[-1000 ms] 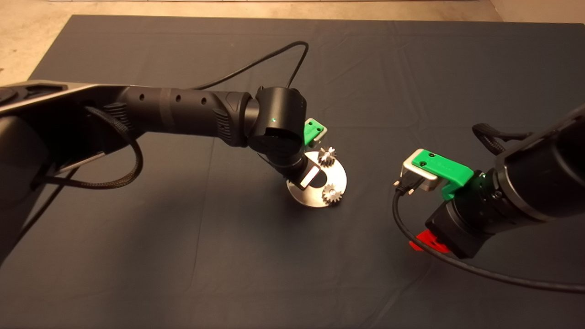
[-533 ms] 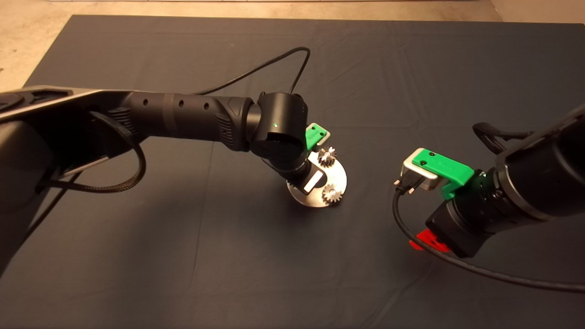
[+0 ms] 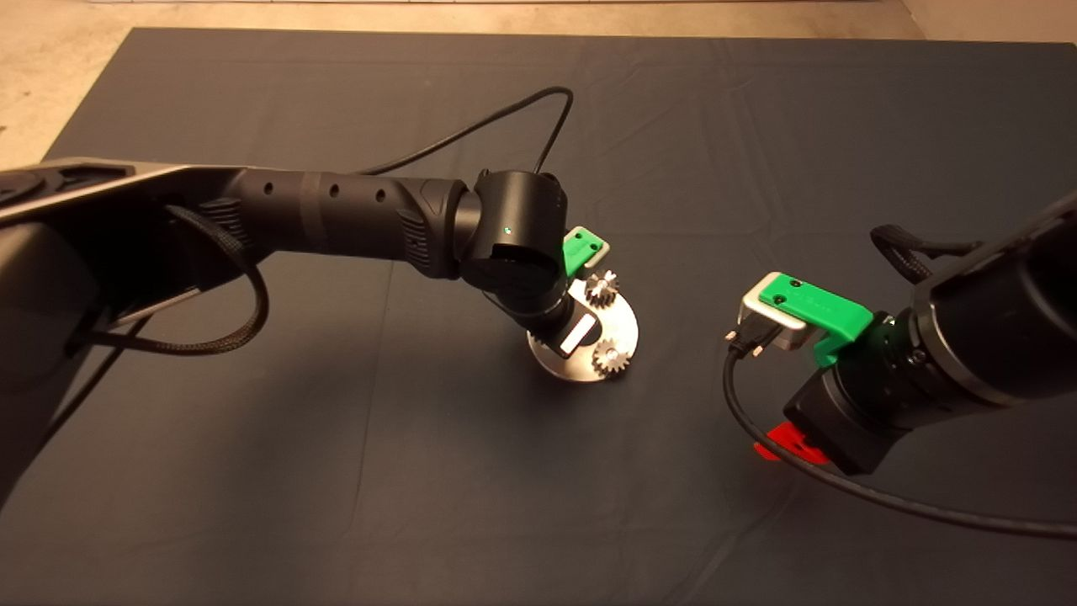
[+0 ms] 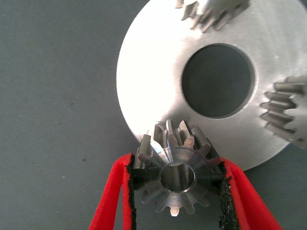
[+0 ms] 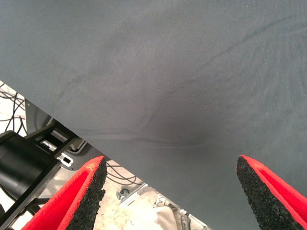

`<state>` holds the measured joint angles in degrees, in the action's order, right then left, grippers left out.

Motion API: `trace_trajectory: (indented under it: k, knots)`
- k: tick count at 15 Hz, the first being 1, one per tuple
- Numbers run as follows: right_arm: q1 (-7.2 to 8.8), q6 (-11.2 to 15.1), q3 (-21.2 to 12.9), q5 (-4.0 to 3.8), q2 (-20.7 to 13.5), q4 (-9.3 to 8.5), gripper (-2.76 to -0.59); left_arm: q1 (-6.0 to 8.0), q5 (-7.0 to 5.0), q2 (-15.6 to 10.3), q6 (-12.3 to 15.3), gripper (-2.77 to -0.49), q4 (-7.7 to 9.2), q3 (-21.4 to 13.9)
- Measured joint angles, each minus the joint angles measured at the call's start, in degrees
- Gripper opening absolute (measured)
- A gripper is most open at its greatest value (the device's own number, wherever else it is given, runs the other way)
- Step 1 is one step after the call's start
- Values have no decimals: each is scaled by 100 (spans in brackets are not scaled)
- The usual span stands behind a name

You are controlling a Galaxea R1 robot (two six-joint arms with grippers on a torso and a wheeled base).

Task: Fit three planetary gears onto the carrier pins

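Near the middle of the dark grey fabric mat (image 3: 336,471) lies a flat round silver metal disc (image 3: 624,330) with a large centre hole. Two small shiny toothed metal gears sit on it: one at its far edge (image 3: 602,289) and one at its near edge (image 3: 607,359). The carrier pins themselves cannot be seen in any view; the seated gears cover two, and the third gear hides whatever is beneath it.

That third small silver toothed gear (image 4: 176,173) shows only in the left wrist view. It is clamped between the black pads of the left gripper (image 4: 176,179), whose red fingers (image 4: 111,201) are closed against its sides. The gear is held over the rim of the disc (image 4: 153,96), overlapping the edge. Whether it touches the disc cannot be told. The other two gears are cut off at the frame's edges there.

From above, the black left arm (image 3: 336,220) reaches in and its wrist covers part of the disc, hiding the held gear and the fingers.

Well apart, at the lower right, the right gripper (image 5: 171,191) hovers over bare mat with its fingers spread wide, holding nothing. Beyond the mat's edge, cables and dark equipment show on the floor.
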<state>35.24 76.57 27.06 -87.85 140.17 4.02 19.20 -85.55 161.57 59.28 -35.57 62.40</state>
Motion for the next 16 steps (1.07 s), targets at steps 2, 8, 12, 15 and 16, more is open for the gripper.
trace_trajectory:
  k: [2, 8, 12, 15, 16]
  knots:
    - [0, 0, 0, 0, 0, -1, -136, 1, 2, -60, -101, -248, -6, 0]
    - [0, 0, 0, 0, 0, 0, -136, 1, 6, -61, -127, -248, -26, 13]
    - [0, 0, 0, 0, 0, 0, -136, 1, 74, -46, -126, -248, -48, 52]
    - [-2, 0, 0, 0, 14, 0, -136, 0, 149, -46, -124, -248, -65, 110]
    - [1, 0, 0, 0, 27, -1, -136, -1, 154, -47, -124, -248, -62, 113]
